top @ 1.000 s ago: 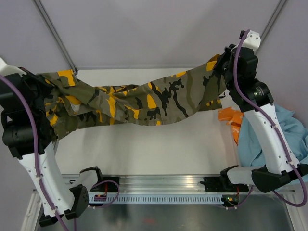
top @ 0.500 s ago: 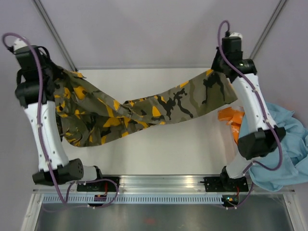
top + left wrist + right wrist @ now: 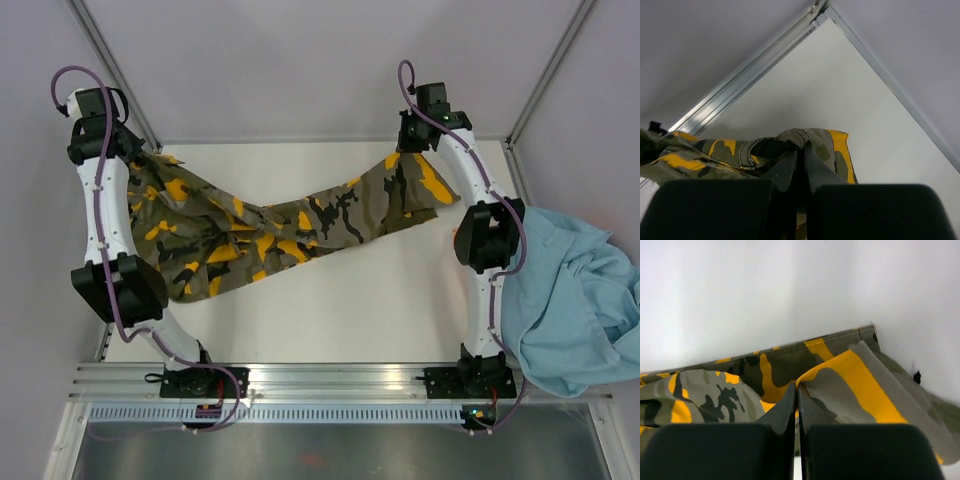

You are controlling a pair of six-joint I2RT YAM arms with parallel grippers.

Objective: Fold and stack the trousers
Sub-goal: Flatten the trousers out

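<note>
Across the far half of the white desk [image 3: 350,310], the long camouflage cloth trousers [image 3: 280,225], olive-grey with black and yellow-orange blotches, lie strung left to right and sag into a bunched twist at the middle. The left gripper [image 3: 801,147] is pinched tight on a seamed edge at the trousers' left end, close to the desk's far-left corner. The right gripper [image 3: 796,390] is clamped just as narrowly on a fold of cloth at the right end, near the far edge. The garment's long axis therefore runs straight from one gripper to the other. Each arm holds the end on its own side, and both reach far out from their bases. The wider, rumpled portion lies on the left arm's side, spreading toward the near edge. A fold, in my judgement, would turn on carrying one end along that axis over the other. A plain light-blue cloth garment [image 3: 570,290] is heaped at the desk's right side, apart from the trousers.
</note>
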